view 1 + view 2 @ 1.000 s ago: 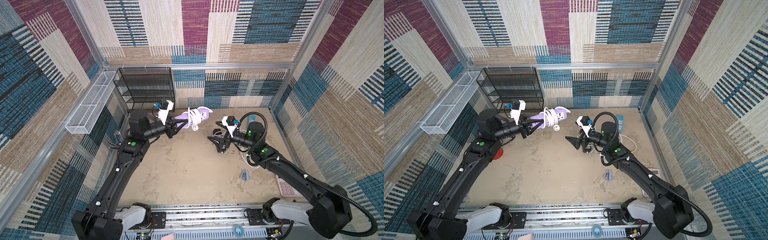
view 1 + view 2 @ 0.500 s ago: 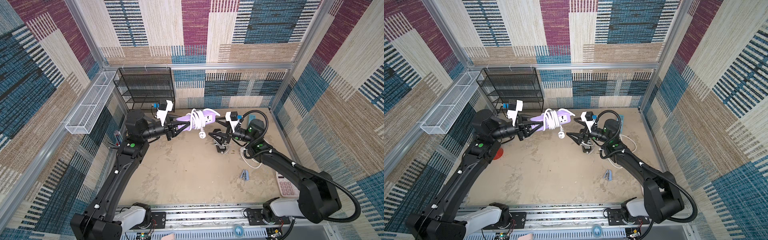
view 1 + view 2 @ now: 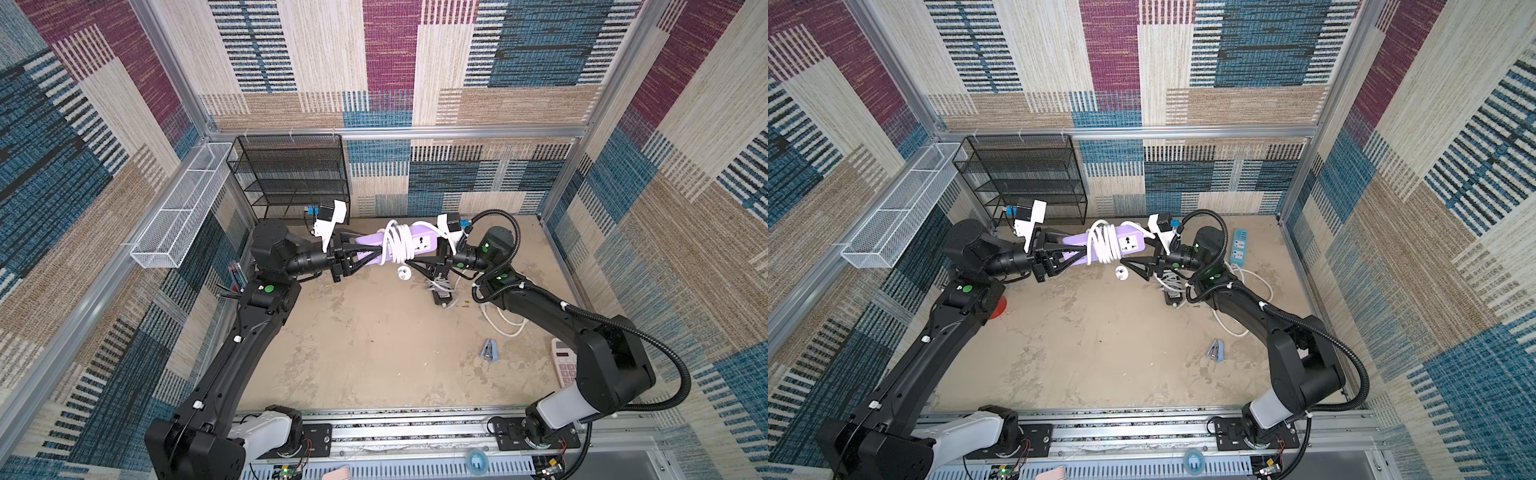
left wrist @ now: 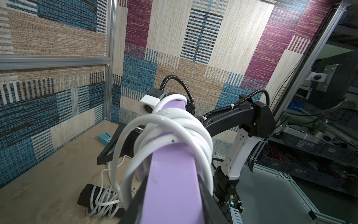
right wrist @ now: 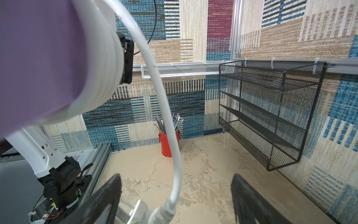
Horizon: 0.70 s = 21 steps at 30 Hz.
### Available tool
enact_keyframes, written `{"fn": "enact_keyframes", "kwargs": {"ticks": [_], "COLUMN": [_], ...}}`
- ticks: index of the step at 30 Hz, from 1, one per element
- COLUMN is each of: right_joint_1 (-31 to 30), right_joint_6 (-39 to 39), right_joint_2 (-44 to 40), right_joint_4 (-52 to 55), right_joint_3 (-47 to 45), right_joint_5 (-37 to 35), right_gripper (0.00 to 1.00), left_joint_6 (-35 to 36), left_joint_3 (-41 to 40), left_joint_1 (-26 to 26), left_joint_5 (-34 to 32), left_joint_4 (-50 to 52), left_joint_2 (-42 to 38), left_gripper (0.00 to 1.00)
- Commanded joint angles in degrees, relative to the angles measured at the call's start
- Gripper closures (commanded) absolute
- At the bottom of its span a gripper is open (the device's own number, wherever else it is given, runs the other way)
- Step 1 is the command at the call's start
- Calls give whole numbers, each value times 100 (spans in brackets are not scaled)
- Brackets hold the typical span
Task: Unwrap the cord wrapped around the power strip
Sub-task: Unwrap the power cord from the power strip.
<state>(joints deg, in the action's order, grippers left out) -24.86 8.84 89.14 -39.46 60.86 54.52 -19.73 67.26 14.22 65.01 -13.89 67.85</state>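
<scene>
Patchwork panels (image 3: 390, 62) like carpet, in blue, plum, beige and cream, close the cell in on three sides between aluminium posts (image 3: 170, 66). Just behind the left gripper (image 3: 374, 255) a black mesh shelf rack (image 3: 291, 178) hangs on the back wall. Farther out to its left a white wire basket (image 3: 183, 208) runs along the side wall. Beneath it lies a mottled beige floor (image 3: 365, 345), evenly lit.

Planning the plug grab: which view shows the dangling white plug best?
Top views: the round white plug hangs whole below the purple power strip. Right wrist crops it at frame edge; left wrist shows only the cord coils.
</scene>
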Motion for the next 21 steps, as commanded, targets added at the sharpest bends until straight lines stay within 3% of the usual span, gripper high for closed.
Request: {"fn": "enact_keyframes", "kwargs": {"ticks": [1, 4, 10, 13, 21], "right_joint_1": [-76, -115, -124, -116, 310], "right_joint_6": [153, 175, 182, 89, -316], "right_joint_2": [148, 288, 361, 310, -50], "right_joint_4": [-255, -255, -200, -57, 658], "right_joint_3": [206, 376, 497, 541, 899], "right_joint_5": [127, 158, 154, 68, -272], "right_gripper": [18, 29, 79, 98, 100], "left_joint_6": [-178, -180, -162, -136, 134], "left_joint_3": [-12, -24, -45, -73, -102], "left_joint_1": [-1, 8, 28, 35, 54], "left_joint_5": [170, 213, 270, 275, 345], "left_joint_4": [-556, -553, -553, -553, -243], "left_joint_2": [3, 22, 32, 34, 30], "left_gripper": [100, 100, 100, 100, 100]}}
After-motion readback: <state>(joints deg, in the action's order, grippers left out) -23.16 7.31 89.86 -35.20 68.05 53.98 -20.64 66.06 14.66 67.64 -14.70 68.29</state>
